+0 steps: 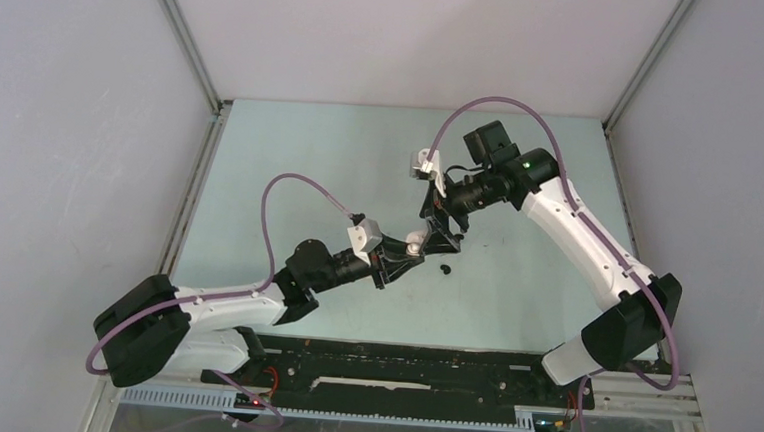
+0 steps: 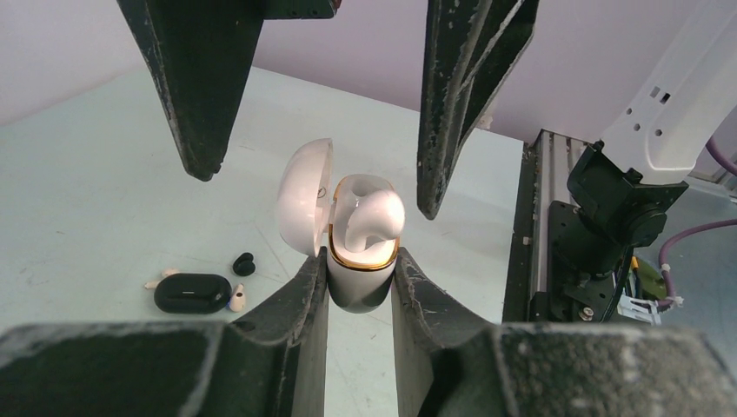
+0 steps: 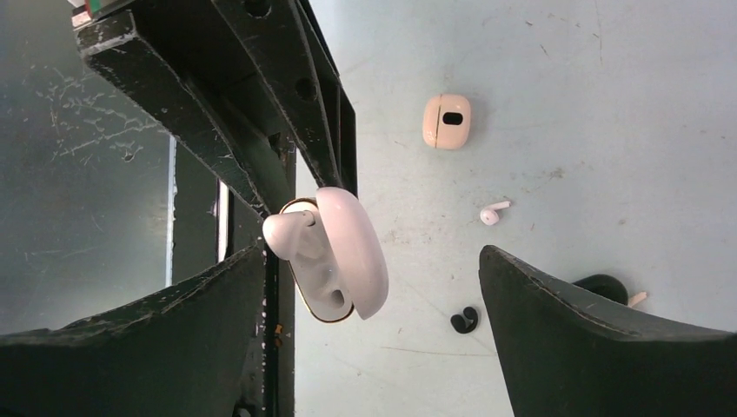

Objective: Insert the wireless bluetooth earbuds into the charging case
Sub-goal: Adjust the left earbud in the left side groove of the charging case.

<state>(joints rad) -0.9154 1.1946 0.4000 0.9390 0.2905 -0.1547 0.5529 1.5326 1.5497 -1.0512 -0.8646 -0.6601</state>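
My left gripper (image 2: 361,259) is shut on a white charging case (image 2: 361,291) with a gold rim, holding it above the table with its lid (image 2: 304,195) swung open. A white earbud (image 2: 375,217) rests in the case's mouth, and the socket (image 3: 335,300) beside it is hollow. My right gripper (image 3: 372,254) is open, its fingers either side of the case and touching nothing. From above, the left gripper (image 1: 413,246) and right gripper (image 1: 441,218) meet at mid-table. On the table lie a black earbud (image 3: 464,321) and a white earbud (image 3: 491,215).
A black case (image 2: 193,293) lies shut on the table with a white earbud (image 2: 237,298) against it and a black earbud (image 2: 243,263) close by. A beige case (image 3: 447,121) lies further off. The black rail (image 1: 419,364) runs along the near edge.
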